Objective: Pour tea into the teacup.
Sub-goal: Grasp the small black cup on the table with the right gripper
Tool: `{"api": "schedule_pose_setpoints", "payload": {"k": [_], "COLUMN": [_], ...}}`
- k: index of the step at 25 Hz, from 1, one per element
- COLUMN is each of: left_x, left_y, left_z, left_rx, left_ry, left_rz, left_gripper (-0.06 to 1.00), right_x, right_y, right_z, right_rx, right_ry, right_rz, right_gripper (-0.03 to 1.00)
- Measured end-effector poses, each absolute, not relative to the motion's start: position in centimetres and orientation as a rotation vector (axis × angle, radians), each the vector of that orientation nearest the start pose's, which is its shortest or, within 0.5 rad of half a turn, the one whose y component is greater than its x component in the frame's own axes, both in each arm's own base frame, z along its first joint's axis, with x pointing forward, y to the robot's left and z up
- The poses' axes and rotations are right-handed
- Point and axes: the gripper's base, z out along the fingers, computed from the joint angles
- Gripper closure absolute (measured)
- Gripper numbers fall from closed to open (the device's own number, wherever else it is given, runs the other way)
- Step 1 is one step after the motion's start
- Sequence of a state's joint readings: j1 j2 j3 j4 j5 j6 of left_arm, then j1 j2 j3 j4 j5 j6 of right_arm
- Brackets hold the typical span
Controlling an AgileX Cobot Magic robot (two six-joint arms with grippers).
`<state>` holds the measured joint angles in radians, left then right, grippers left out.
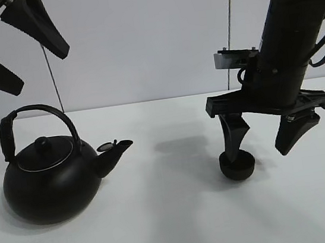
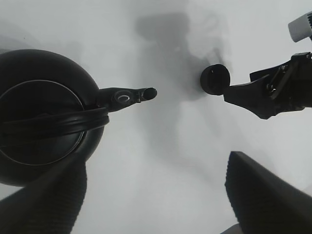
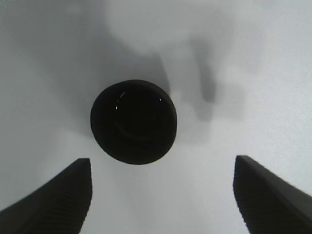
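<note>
Right now the teacup (image 1: pixel 237 166) stands upright on the white bench (image 1: pixel 177 233), off to the right of the kettle (image 1: pixel 44 182) and well apart from its spout. The right tool (image 1: pixel 258 154) hangs low over the cup with its jaws spread wide and nothing between them. In the exterior high view one of its fingers (image 1: pixel 234 136) comes down right at the cup's rim, and I cannot tell whether it touches. From the right wrist view the teacup (image 3: pixel 133 122) shows its glossy dark inside, with two small glints on the rim, and it sits just ahead of the open right tool (image 3: pixel 163 195) rather than between the fingertips. The kettle rests on the left part of the bench with its lid on, its arched handle raised over the lid and its spout pointing toward the teacup. The left tool (image 1: pixel 39 72) hovers high above the kettle, also spread wide and gripping nothing. In the left wrist view the kettle (image 2: pixel 39 117) lies just beyond the left tool (image 2: pixel 153 195), and the teacup (image 2: pixel 215 79) sits farther off, past the spout.
</note>
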<state>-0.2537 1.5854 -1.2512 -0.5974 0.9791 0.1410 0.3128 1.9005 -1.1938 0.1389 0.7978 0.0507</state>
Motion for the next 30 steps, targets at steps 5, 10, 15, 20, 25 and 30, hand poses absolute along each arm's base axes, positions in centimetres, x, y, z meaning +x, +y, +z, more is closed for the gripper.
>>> {"api": "schedule_pose_setpoints", "payload": {"k": [5,10,15,20,25,30], "left_x": [30.4,30.4,30.4,30.4,30.4,30.4], "left_y": [-12.3,-12.3,-12.3,-12.3,-12.3,-12.3], "left_z": [29.2,29.2,29.2,29.2,29.2,29.2], "left_rx": [0.193,0.193,0.193,0.193,0.193,0.193], "left_ry": [2.722,2.722,2.722,2.722,2.722,2.722], "left_rz": [-0.798,-0.798,-0.798,-0.798,-0.798,-0.798], "left_gripper": [0.37,0.37,0.37,0.37,0.37,0.37], "right_x": [33.9,33.9,33.9,33.8,33.7,34.8], "right_y": [12.0,11.9,11.8,12.0,12.6,12.9], "right_z": [16.1,16.1,16.0,16.0,16.1,15.6], "right_rx": [-0.241,-0.167,-0.088,-0.084,-0.092,-0.080], "right_ry": [2.994,3.001,3.006,3.011,3.005,3.016], "right_rz": [0.210,0.208,0.187,0.183,0.175,0.158], "right_gripper": [0.42,0.42,0.42,0.42,0.42,0.42]}}
